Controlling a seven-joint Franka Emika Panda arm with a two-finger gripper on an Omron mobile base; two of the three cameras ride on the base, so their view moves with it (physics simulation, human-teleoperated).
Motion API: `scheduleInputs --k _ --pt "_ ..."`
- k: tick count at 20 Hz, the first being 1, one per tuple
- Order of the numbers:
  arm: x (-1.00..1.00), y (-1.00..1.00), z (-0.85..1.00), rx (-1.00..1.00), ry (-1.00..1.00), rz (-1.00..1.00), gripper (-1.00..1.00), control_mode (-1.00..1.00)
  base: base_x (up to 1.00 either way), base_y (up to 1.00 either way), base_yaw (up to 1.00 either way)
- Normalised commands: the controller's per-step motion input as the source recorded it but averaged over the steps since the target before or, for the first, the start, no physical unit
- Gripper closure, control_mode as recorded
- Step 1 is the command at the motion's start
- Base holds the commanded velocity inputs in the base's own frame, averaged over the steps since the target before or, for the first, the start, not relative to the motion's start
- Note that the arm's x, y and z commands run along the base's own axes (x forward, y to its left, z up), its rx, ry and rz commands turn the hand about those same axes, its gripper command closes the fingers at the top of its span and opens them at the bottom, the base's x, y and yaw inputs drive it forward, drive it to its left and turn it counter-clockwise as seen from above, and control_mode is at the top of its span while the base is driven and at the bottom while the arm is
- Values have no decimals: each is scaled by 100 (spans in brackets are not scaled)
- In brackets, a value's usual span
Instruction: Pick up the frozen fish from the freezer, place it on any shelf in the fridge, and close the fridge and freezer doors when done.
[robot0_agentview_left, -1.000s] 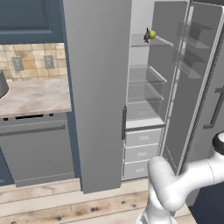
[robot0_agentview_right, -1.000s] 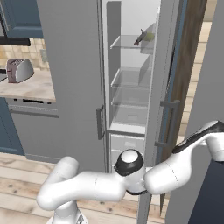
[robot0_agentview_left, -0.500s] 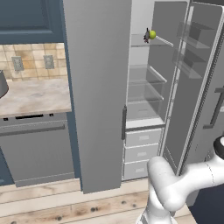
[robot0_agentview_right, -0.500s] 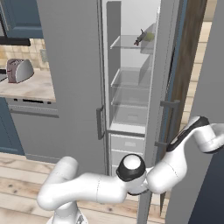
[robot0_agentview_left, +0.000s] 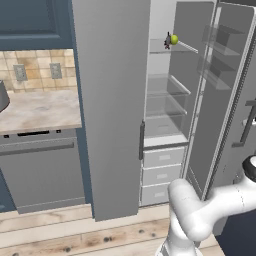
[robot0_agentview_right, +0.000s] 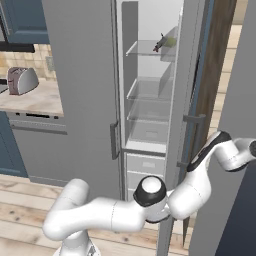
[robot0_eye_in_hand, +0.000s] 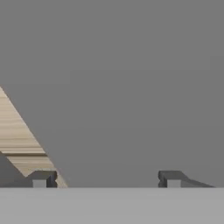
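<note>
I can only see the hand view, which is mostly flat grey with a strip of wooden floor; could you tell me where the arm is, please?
Observer: The arm reaches off to the right, past the edge of the open fridge door and round to its outer side.
Operator: Thank you. Is anything on the fridge shelves?
Observer: Yes, the top shelf holds a small dark item beside a yellow-green round one.
Operator: And what is below the shelves?
Observer: Three closed drawers, stacked one above another.
</note>
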Motion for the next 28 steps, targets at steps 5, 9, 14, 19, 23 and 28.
scheduleInputs --k 5,9,14,19,23,28 --pt "6 100 -9 0 -5 11 -100 -100 0 0 0" --pt "19 100 0 0 -4 17 -100 -100 0 0 0" --pt "2 100 2 0 -4 19 -100 -100 0 0 0" --pt "4 100 19 0 -7 12 -100 -100 0 0 0" --pt "35 100 33 0 -9 4 -100 -100 0 0 0" --pt "64 100 39 0 -11 0 -100 -100 0 0 0"
